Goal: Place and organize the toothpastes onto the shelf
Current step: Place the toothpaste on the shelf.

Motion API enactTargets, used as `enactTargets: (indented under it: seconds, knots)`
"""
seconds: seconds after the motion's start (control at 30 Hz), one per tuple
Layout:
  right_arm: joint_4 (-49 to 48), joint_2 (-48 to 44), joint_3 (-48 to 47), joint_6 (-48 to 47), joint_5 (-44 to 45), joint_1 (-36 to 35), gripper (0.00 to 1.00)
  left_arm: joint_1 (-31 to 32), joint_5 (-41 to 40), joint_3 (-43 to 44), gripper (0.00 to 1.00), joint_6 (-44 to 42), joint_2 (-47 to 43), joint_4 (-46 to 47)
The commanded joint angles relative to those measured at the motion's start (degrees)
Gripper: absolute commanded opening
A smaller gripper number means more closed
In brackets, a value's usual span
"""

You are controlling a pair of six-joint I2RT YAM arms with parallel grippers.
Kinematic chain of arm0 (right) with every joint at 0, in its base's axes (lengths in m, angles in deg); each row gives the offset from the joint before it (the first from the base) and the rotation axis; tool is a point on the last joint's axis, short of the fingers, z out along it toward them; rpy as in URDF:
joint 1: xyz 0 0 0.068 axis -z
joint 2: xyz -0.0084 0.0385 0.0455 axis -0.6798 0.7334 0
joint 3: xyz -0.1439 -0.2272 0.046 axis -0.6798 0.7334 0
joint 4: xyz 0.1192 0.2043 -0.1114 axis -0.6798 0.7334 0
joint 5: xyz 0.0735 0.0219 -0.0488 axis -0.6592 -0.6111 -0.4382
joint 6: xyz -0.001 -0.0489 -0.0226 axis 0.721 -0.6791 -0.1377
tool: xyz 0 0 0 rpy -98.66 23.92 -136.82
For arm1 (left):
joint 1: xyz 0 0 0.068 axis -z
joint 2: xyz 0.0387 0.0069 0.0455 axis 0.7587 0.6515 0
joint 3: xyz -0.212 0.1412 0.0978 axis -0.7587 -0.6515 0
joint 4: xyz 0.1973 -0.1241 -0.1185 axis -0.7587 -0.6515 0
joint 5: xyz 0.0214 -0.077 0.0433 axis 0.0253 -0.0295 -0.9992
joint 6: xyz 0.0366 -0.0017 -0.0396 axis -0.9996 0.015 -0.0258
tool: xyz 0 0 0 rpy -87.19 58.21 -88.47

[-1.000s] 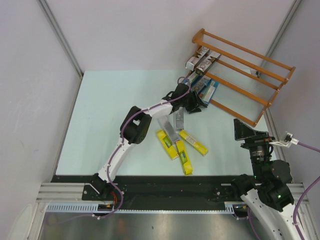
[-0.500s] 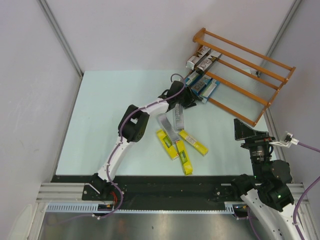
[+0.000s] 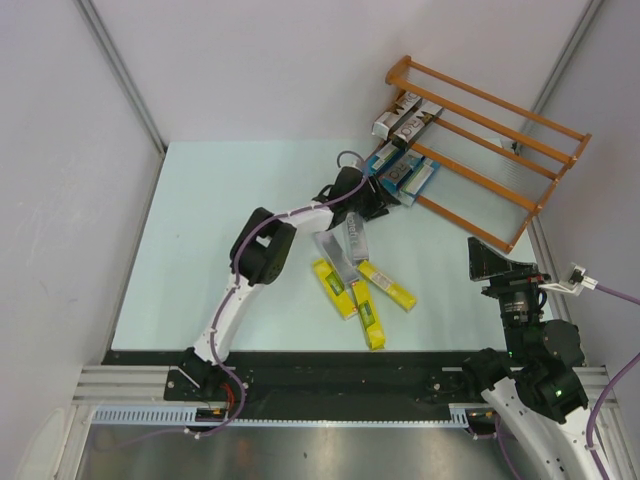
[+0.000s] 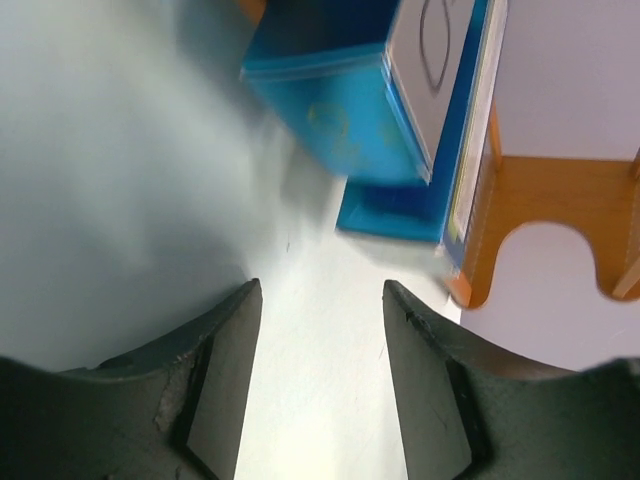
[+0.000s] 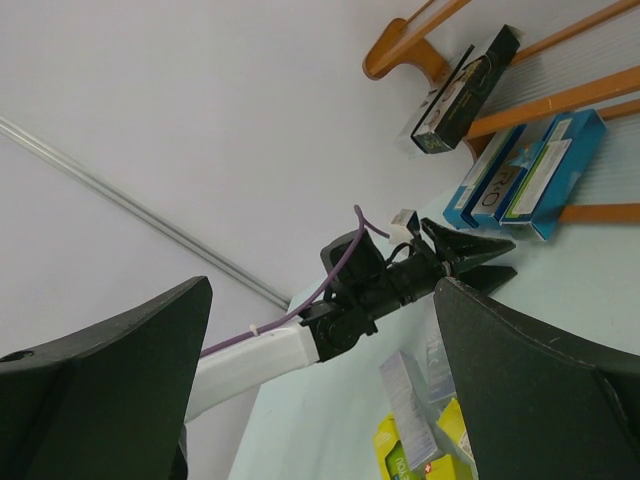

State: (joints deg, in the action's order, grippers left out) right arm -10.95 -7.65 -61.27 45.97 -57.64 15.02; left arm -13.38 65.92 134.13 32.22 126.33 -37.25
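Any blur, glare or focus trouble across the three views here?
Left wrist: blue cartons soft, close to the lens; left fingers dark and fairly sharp. Right wrist: right fingers clear-edged, shelf sharp. Top external: even light, sharp, no glare on the table.

blue cartons point(image 4: 340, 135) close ahead, shelf frame point(image 4: 545, 200) beside

Bright, even light, soft shadows; the near blue toothpastes point(image 4: 345, 140) look blurred.
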Motion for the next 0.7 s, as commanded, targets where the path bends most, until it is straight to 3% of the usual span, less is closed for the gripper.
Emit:
enactTargets:
  seconds: [0.0, 0.37, 0.47, 0.5, 0.67]
  knots:
    - [-0.16, -0.28, -2.07, -0.37, 1.06, -0.40, 1.00, -0.46, -0.41, -11.74, 0.60, -3.24, -9.54, 8.51]
    - [-0.78, -0.11, -2.07, 1.21, -0.61, -0.31, 1.00, -0.11, -0.84, -31.44, 0.79, -14.29, -31.42, 14.69]
    - [-0.69, -0.37, -2.07, 1.47, -0.79, -0.31, 1.00, 0.33, -2.59, -35.32, 0.89, -19.82, -38.80, 11.45]
    - [-0.60, -0.37, -2.07, 1.65, -0.79, -0.31, 1.00, 0.51, -2.95, -35.85, 0.99, -21.33, -40.56, 9.95]
    - [-0.51, -0.02, -2.07, 2.26, -1.40, -0.40, 1.00, 1.39, -10.04, -40.24, 1.00, -30.91, -50.32, -0.77]
